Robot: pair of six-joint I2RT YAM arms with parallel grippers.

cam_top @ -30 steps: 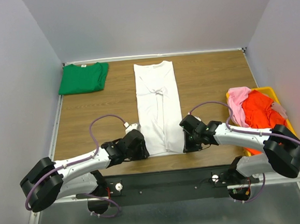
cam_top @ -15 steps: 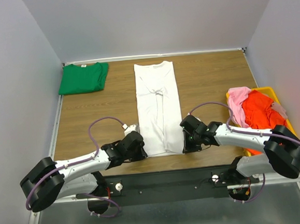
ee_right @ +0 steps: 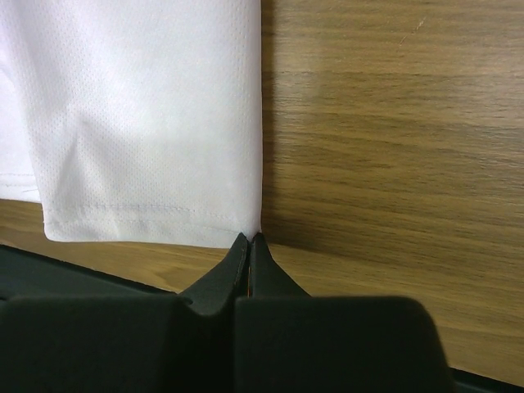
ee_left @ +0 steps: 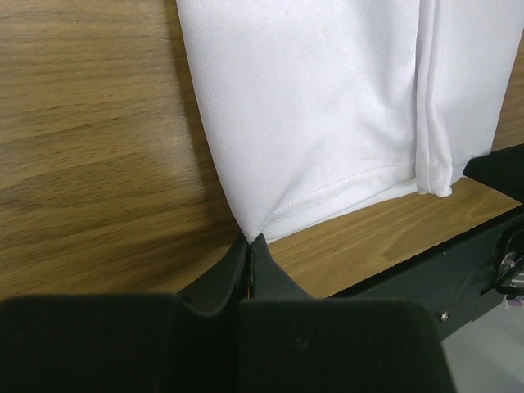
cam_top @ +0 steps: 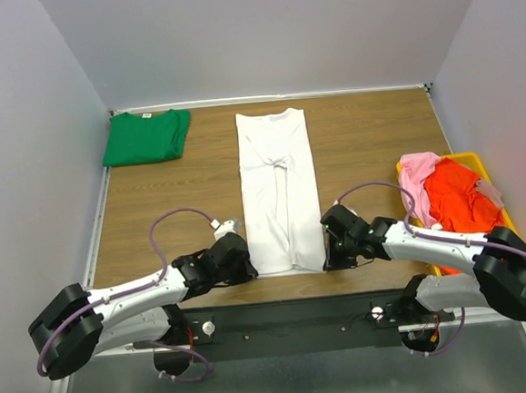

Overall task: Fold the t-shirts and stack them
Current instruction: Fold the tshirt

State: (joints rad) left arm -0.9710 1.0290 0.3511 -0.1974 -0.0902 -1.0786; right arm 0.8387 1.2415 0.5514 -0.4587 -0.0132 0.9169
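Below, left gripper (ee_left: 250,240): jaws pressed together on the near left hem corner of the white t-shirt (cam_top: 281,190), the cloth drawn to a point between the tips. Right gripper (ee_right: 250,238): jaws likewise closed, pinching the near right hem corner, with the stitched hem running off to the left in the wrist view. Both pinched corners lie low on the wooden table (cam_top: 368,143), close to its near edge. From these corners the white t-shirt extends away from the arms as a long, narrow strip. Its sides are folded inward, its collar is at the far end, and it lies flat along the middle of the table. Green t-shirt (cam_top: 144,137): folded, at the far left corner, well apart from the white one, a small white neck label at its far edge. Yellow bin (cam_top: 475,156): at the right edge of the table, holding a crumpled pink t-shirt (cam_top: 415,177) and an orange-red t-shirt (cam_top: 450,195), the pink one on the bin's left side.
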